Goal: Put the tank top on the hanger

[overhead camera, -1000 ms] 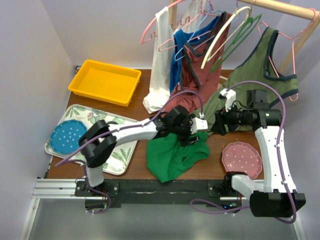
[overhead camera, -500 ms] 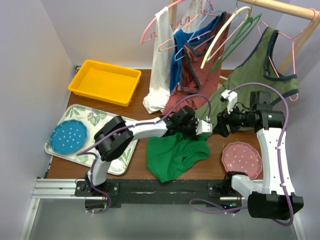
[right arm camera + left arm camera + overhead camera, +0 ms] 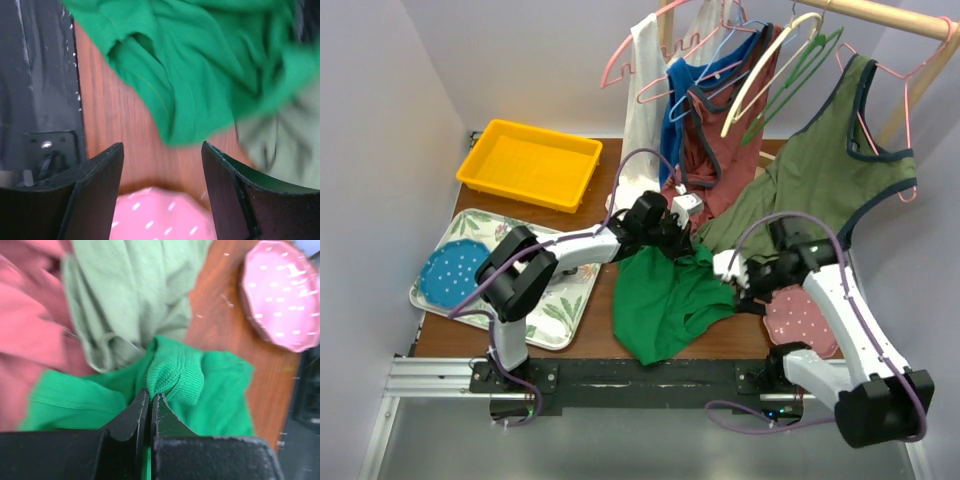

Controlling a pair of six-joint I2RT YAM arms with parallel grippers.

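A blue plate is set in the flowered tray. In the left wrist view the left pincer is seen clamped on a fold of the tank top, which is laid on the tabletop. The right pincer is spread apart near it. The hanger is hung high, perhaps on the rail.
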